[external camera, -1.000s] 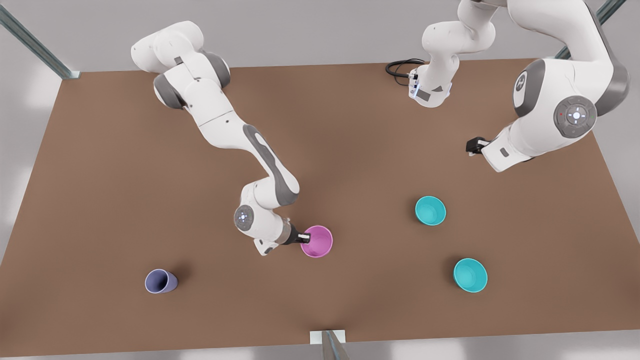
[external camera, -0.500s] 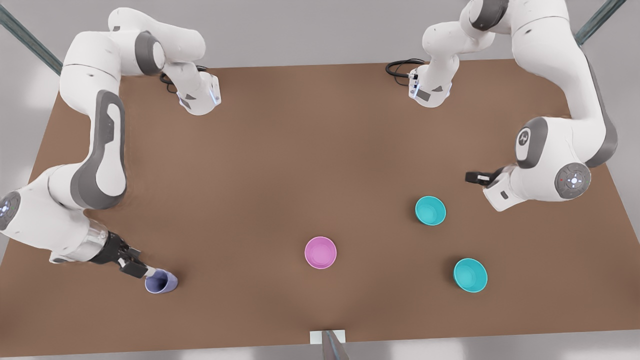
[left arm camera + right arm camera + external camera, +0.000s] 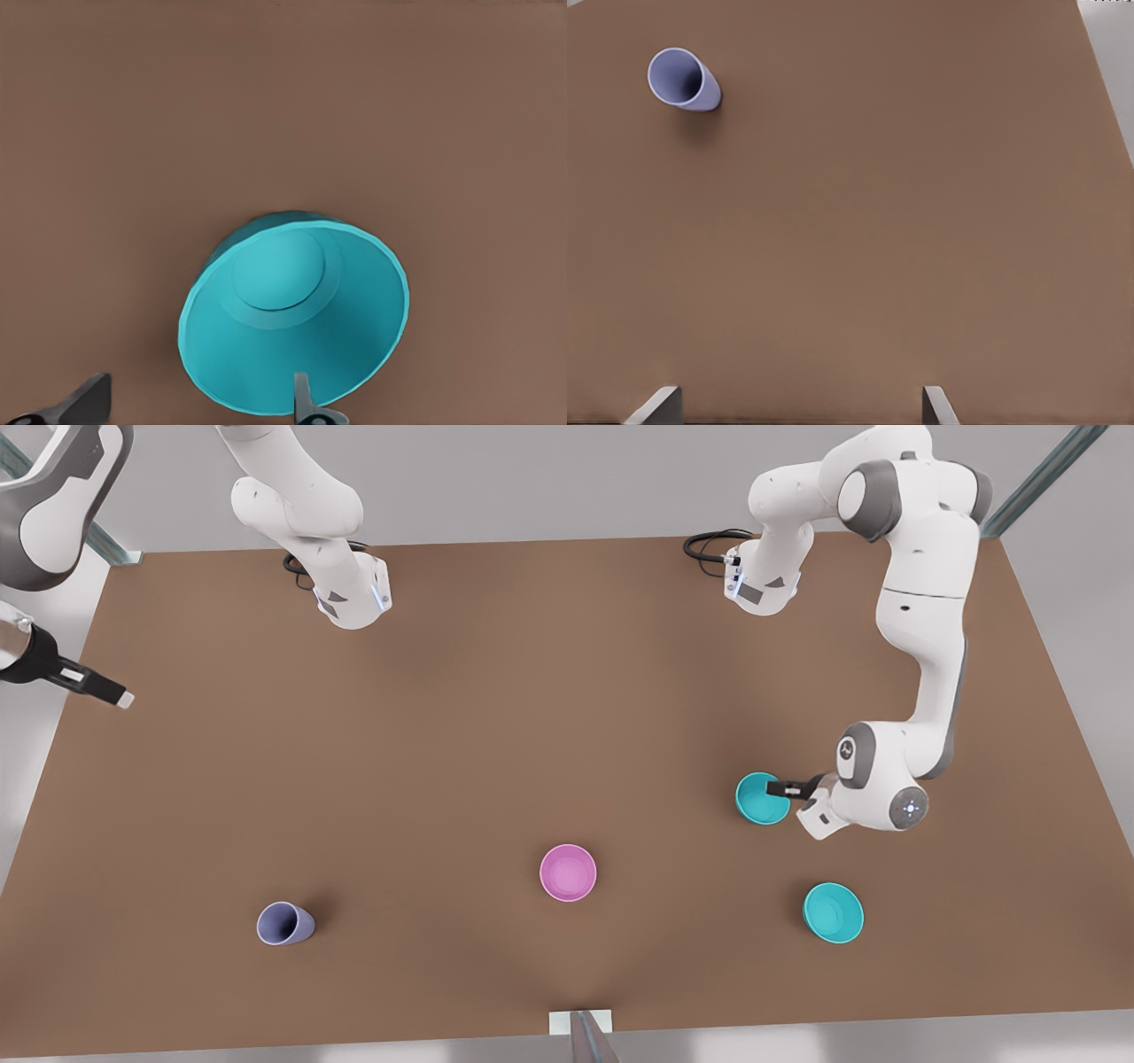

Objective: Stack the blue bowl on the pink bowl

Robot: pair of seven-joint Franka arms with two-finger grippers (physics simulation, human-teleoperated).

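The blue bowl (image 3: 760, 799) sits upright at the front view's right; in the left wrist view the blue bowl (image 3: 292, 310) lies close below the camera. My left gripper (image 3: 772, 788) (image 3: 199, 403) is open and straddles the bowl's near rim, one finger inside and one outside. The pink bowl (image 3: 568, 872) stands alone at the table's middle front. My right gripper (image 3: 113, 696) (image 3: 797, 407) hangs open and empty over the table's edge at the front view's left, high above the surface.
A second turquoise bowl (image 3: 833, 912) stands in front of the first one. A lavender cup (image 3: 284, 923) (image 3: 682, 78) stands at the front left. Both arm bases (image 3: 353, 598) are at the back of the brown table (image 3: 496, 717).
The right arm left the pink bowl, passed by the lavender cup and swung up to the table's left edge. The left arm came down onto the blue bowl's rim.
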